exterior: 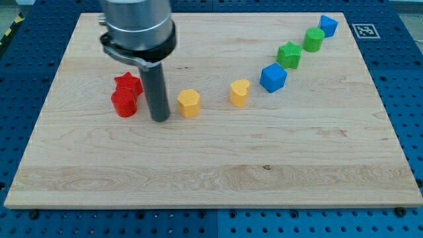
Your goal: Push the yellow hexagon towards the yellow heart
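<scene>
The yellow hexagon [189,103] stands on the wooden board [211,172], left of centre. The yellow heart [240,92] stands to its right and slightly higher in the view, about a block's width apart. My tip [159,119] rests on the board just left of the yellow hexagon, with a small gap between them. The rod rises from it to the grey arm body [137,23] at the view's top.
A red star [127,84] and a red cylinder [124,104] stand just left of my tip. A blue cube [273,77], a green star [289,55], a green cylinder [313,39] and a blue block [328,26] run diagonally to the upper right.
</scene>
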Tool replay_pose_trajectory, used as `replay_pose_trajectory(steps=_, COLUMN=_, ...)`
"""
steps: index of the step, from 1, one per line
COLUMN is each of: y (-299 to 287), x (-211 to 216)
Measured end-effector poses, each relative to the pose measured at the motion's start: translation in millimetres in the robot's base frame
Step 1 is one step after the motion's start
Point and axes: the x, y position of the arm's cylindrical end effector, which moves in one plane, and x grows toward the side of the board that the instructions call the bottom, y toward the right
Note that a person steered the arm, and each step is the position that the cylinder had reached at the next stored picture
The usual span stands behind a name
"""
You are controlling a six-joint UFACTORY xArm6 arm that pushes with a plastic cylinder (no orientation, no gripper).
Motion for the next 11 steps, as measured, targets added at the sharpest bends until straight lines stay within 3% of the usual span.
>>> replay_pose_trajectory(steps=2, y=-16, x=-28)
replay_pose_trajectory(steps=7, y=48, x=-10)
replay_pose_trajectory(steps=11, y=49, x=-20)
